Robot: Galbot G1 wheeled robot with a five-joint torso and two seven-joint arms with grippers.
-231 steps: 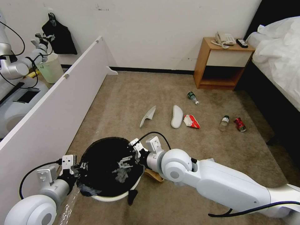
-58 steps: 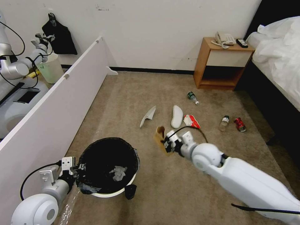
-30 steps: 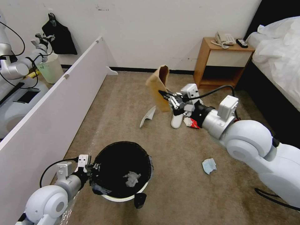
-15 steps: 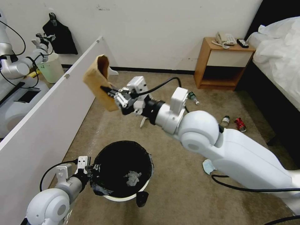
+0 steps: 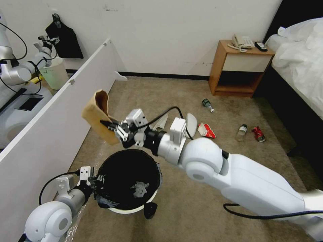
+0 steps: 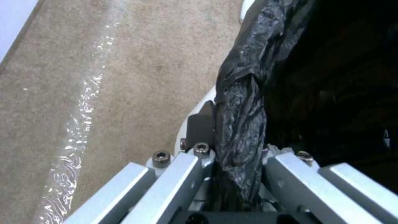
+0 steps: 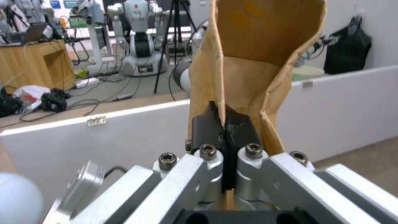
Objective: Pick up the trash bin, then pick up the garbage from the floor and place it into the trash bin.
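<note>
A: What is shown?

B: A brown cardboard scrap (image 5: 97, 119) is held pinched in the clenched right gripper (image 5: 109, 126), raised beyond the far rim of the trash bin (image 5: 129, 178). The bin's bag-lined rim is clamped by the left gripper (image 5: 90, 180); a crumpled tissue (image 5: 139, 189) is seen inside.

A: Which step is in hand?

B: Carrying to the bin, it is judged. The scrap must be brought over the opening and lowered before release; being light and broad, it could catch the rim.

A: And what is left?

B: Slippers (image 5: 190, 123), a red-white wrapper (image 5: 206, 131), bottles (image 5: 241, 131) and a red can (image 5: 258, 133) are seen on the floor (image 5: 188, 188).
</note>
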